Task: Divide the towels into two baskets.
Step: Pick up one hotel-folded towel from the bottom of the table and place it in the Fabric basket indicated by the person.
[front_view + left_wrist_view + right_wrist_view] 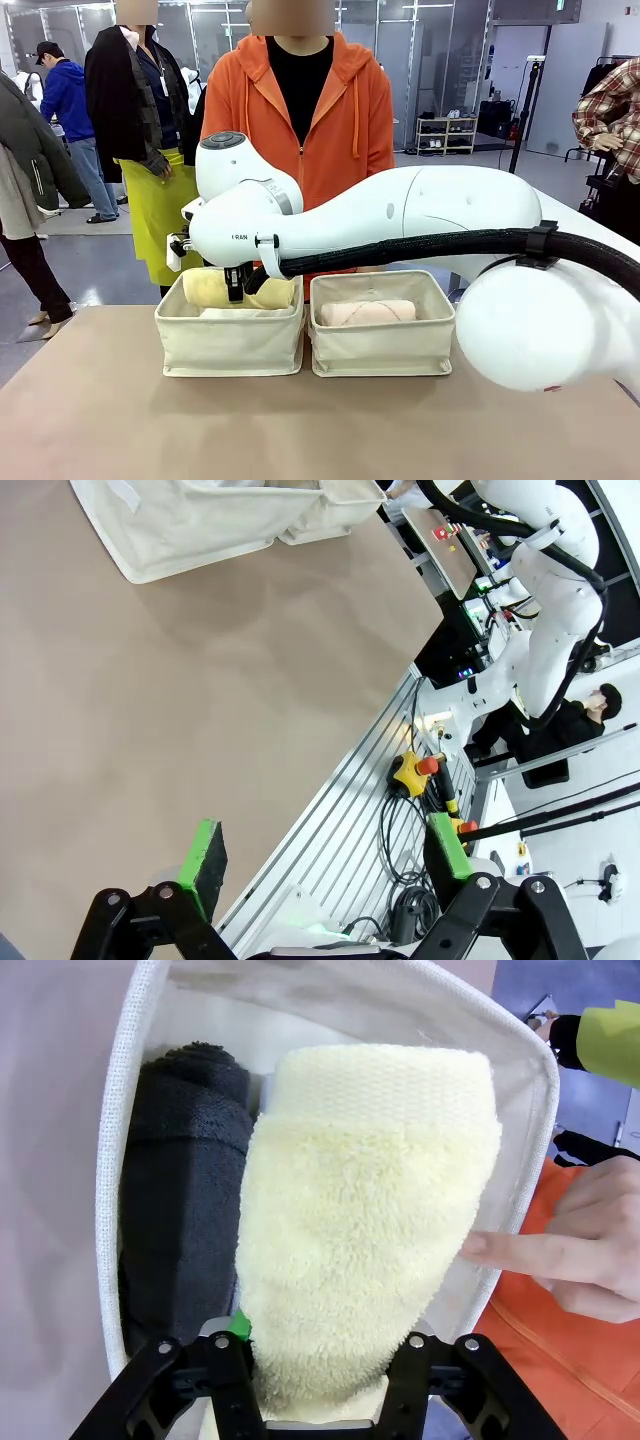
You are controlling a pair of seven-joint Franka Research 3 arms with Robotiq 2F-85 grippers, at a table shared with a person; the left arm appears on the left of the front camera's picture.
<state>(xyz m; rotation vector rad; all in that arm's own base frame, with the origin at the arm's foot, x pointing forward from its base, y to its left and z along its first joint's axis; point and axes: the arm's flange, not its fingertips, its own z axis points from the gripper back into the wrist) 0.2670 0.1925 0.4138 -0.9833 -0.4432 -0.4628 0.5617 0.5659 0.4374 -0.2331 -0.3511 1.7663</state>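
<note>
One yellow towel point(365, 1230) lengthwise in basket point(120, 1140)

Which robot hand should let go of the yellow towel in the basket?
The right hand. It straddles the yellow towel inside the basket, beside the dark grey towel. The left hand hangs open over the bare table edge, away from the baskets.

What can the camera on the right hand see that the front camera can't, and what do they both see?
Right wrist view alone: a dark grey towel beside the yellow one, and a person's finger pointing at it. Front view alone: a pink towel in the right basket. Both: the yellow towel in the left basket, with the right gripper around it.
</note>
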